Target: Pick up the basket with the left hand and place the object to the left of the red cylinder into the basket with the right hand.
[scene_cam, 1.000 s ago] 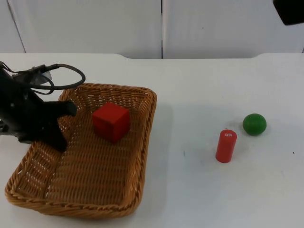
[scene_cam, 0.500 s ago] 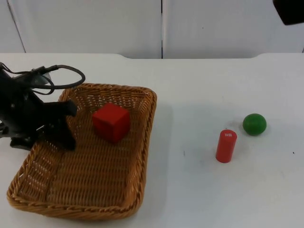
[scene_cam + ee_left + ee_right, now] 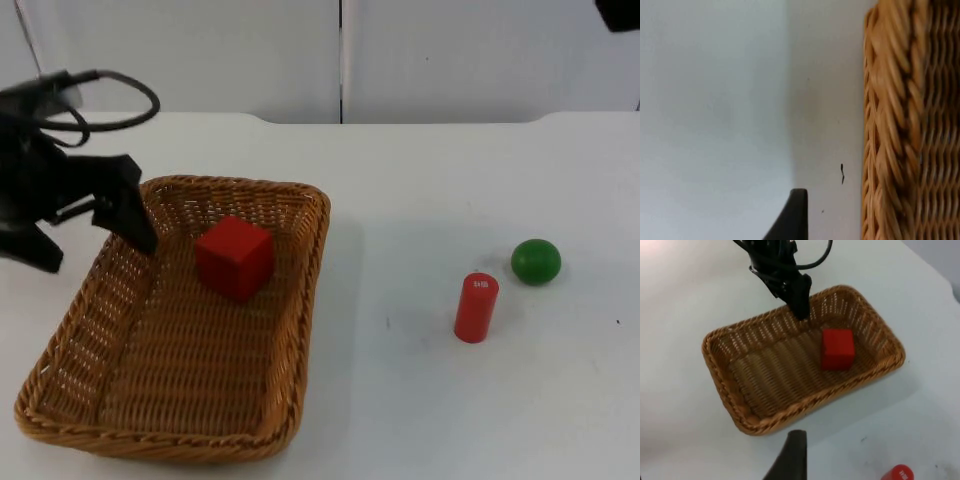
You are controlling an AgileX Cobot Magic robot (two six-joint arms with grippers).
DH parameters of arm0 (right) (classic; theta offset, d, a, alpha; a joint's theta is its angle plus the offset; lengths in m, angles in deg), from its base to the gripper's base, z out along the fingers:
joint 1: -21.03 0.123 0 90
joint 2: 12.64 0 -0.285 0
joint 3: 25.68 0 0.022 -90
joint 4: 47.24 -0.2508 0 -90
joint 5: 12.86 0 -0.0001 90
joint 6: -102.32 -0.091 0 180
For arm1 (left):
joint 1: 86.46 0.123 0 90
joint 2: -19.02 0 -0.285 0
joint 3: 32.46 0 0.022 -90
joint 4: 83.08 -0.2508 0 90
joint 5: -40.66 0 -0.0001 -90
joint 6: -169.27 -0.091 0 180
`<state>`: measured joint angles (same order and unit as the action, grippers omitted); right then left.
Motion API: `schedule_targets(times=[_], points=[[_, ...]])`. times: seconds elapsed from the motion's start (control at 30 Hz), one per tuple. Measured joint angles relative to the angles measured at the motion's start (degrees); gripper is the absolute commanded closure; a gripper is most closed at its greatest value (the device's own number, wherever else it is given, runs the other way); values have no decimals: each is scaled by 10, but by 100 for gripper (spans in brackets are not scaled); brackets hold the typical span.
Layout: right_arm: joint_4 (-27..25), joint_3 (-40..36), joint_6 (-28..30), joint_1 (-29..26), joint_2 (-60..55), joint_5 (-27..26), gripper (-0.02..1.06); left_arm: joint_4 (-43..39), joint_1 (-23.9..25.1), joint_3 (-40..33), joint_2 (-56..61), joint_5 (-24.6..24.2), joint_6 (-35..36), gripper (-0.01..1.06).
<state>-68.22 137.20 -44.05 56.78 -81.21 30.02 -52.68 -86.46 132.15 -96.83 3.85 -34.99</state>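
The wicker basket (image 3: 318, 250) rests flat on the table at the left, with a red cube (image 3: 234, 256) inside near its far end. My left gripper (image 3: 88, 236) hovers open over the basket's far left rim, one finger above the inside and one outside, gripping nothing. The left wrist view looks down past the rim (image 3: 885, 125) at bare table. The red cylinder (image 3: 476, 307) stands upright at the right. My right arm (image 3: 620, 12) is high at the back right; its fingertip (image 3: 792, 455) holds nothing, above the basket (image 3: 710, 365), the cube (image 3: 838, 348) and the cylinder (image 3: 897, 473).
A green ball (image 3: 536, 261) lies just behind and to the right of the red cylinder. White table stretches between the basket and the cylinder. The grey partition wall closes off the back.
My left gripper has opened, let go of the basket's left rim and risen toward the back. The basket still lies flat. The right arm has begun to move.
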Motion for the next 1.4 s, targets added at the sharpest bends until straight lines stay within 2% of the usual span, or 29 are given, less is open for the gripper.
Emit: schedule_targets(times=[0.17,0.3,0.67,0.9,1.17,1.4], points=[[0,0,0,0,18,-10,22,-91,0,0,59,-30,69,18],[0,-1,0,0,29,-15,22,-110,0,0,98,-55,83,18],[0,-7,-12,0,45,-20,22,-114,0,-51,225,-60,87,18],[1,-7,-38,0,47,-22,22,-114,0,-117,291,-57,87,18],[40,-7,-94,0,47,-22,22,-114,0,-147,378,-57,87,18],[56,-9,-116,0,47,-22,22,-115,0,-164,451,-57,87,18]])
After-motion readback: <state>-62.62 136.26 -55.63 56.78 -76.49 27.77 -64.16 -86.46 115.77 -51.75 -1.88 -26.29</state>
